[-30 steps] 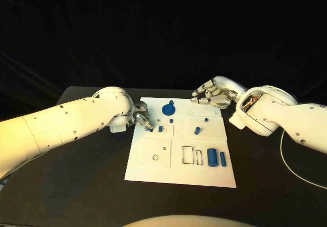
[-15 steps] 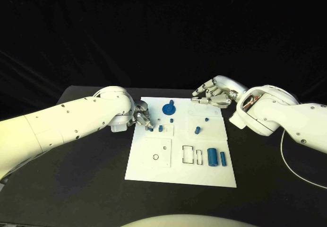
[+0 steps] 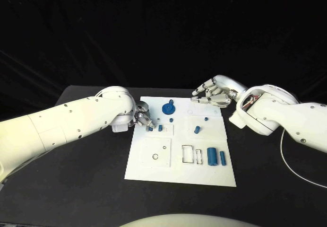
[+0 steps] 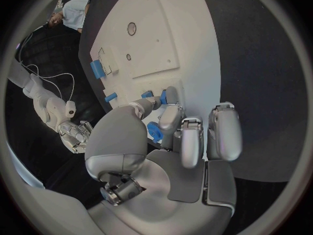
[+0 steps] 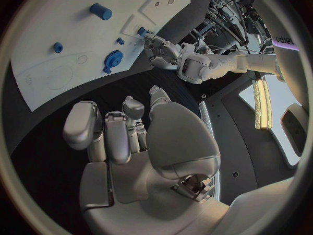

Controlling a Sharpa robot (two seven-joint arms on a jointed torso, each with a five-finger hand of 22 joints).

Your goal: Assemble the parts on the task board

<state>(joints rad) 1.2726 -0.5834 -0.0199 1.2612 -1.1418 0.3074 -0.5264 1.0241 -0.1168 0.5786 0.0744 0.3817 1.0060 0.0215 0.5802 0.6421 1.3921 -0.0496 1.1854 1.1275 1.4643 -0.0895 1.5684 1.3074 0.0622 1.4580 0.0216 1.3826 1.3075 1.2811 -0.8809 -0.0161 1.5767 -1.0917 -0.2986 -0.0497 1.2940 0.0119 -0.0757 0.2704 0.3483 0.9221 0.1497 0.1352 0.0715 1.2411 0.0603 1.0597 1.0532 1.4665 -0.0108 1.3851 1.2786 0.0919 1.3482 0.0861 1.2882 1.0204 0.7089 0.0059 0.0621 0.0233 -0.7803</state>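
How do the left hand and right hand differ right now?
The silver left hand reaches over the white task board's left edge, fingertips at a small blue part; the silver right hand is curled at the board's far edge, holding nothing. Both are silver, on white arms.

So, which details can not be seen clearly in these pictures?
- Head view: how the left hand meets the small blue part; the fingers cover it.
- Left wrist view: the shape of the blue piece under the palm; thumb and fingers hide most of it.
- Head view: the far corner of the task board, behind the right hand.
- Head view: the board's small holes are too small to read.
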